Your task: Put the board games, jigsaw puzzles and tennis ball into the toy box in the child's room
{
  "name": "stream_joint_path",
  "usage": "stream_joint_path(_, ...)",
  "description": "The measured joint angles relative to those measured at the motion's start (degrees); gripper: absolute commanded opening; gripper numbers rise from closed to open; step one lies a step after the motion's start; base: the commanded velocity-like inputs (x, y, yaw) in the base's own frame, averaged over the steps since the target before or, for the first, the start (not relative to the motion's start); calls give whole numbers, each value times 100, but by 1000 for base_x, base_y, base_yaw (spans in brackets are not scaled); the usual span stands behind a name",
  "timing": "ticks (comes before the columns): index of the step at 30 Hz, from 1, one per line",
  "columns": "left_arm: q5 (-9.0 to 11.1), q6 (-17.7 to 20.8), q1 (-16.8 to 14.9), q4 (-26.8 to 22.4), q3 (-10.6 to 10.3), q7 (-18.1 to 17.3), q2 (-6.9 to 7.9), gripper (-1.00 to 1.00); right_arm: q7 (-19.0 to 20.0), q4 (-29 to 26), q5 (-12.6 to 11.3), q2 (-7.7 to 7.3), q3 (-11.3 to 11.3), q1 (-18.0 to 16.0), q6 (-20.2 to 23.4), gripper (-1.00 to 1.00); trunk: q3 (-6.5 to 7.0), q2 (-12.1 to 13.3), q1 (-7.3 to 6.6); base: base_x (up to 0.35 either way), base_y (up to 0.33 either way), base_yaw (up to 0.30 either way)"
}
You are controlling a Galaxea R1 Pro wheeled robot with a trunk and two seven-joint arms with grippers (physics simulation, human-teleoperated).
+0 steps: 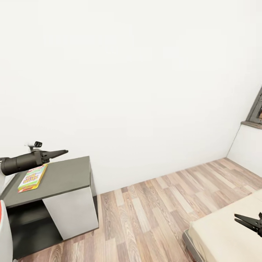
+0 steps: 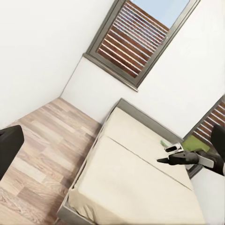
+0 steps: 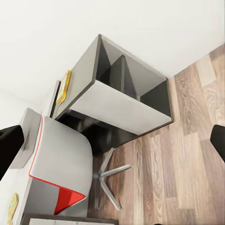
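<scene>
A colourful board game box [image 1: 32, 177] lies flat on the dark top of a small table [image 1: 69, 174] at the left. My left gripper [image 1: 64, 151] hovers just above and behind that box, empty; its fingers [image 2: 9, 149] stand wide apart at the edges of the left wrist view, so it is open. My right gripper [image 1: 237, 218] hangs open and empty over the near corner of the bed [image 1: 225, 233]. The same box [image 3: 63, 87] appears in the right wrist view. A green flat item [image 2: 194, 146] lies on the bed, partly behind my right gripper [image 2: 161, 160].
A grey swivel chair with red trim [image 3: 56, 159] stands beside the table, near another colourful flat item [image 3: 11, 206]. Wooden floor [image 1: 145, 218] separates table and bed. A slatted window [image 2: 133, 40] is above the bed, and a white wall lies ahead.
</scene>
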Motion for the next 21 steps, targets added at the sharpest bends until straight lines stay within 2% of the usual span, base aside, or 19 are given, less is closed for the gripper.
stream_joint_path(7, -81, -22, 41, 27, -181, 13, -12, 100, -6, 12, -19, 20, -121, 194, -54, 100, 48, 0, -1, -18, 7, -218)
stream_joint_path(12, -333, -47, 151, 53, -337, 27, -21, 100, -23, 43, -25, 24, -137, 230, -60, 100, 83, 0, -1, -3, 1, -218)
stream_joint_path(17, -497, -105, 195, 180, -373, 32, -39, 100, -42, 65, -25, 27, -140, 245, -72, 100, 115, -2, 0, -1, 0, -218)
stream_joint_path(21, -578, -312, 206, 405, -382, 28, -44, 100, -50, 144, -30, 31, -139, 264, -86, 100, 140, -4, 0, 0, 0, -218)
